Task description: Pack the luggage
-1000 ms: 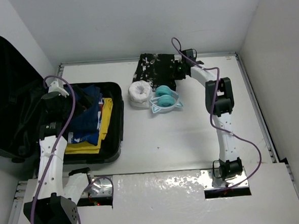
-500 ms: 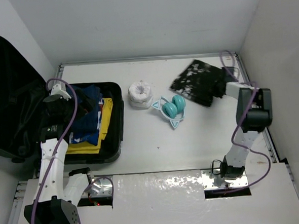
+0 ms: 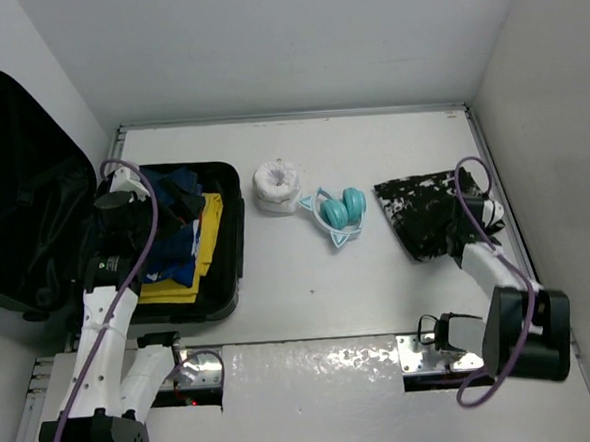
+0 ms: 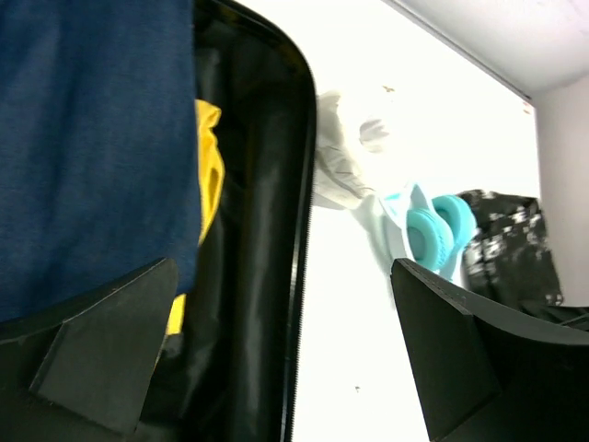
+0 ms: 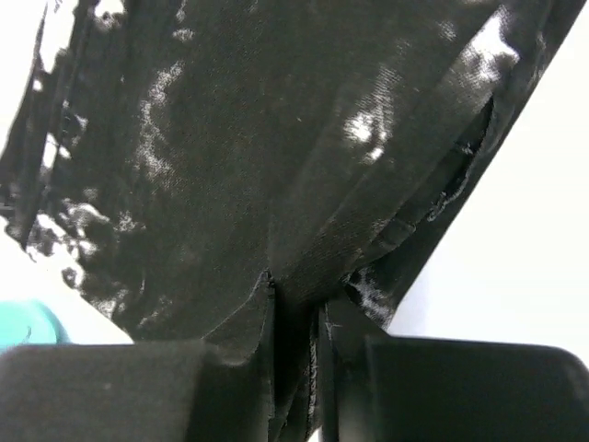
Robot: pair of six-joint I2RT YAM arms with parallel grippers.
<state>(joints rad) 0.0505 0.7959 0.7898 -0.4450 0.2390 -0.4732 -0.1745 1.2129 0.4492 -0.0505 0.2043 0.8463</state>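
The luggage (image 3: 234,247) lies open at the left side of the white table (image 3: 309,280). It is a black hard-shell suitcase with rounded corners, its tray flat on the tabletop and its lid (image 3: 22,178) raised against the left wall, showing dull black fabric lining with loose folds. Inside the tray sits a soft navy garment (image 3: 171,244) piled on a flat yellow one (image 3: 208,236), the yellow edge showing along the right side next to the rim. In the left wrist view the rim (image 4: 276,184) is a smooth, glossy black band curving around the far right corner. The left gripper (image 4: 283,267) hangs over that edge with its two matte black fingers spread wide and nothing between them. On the table to the right of the case are a crumpled white fabric bundle (image 3: 276,185) and, just beside it, teal headphones (image 3: 339,210) with round padded cups and a pale blue band with pointed ears. Well to the right lies a limp, shiny black cloth with white speckles (image 3: 422,208), draped in creases. The right gripper (image 5: 299,350) is at its near right corner, jaws pressed together on a pinched fold of that cloth.
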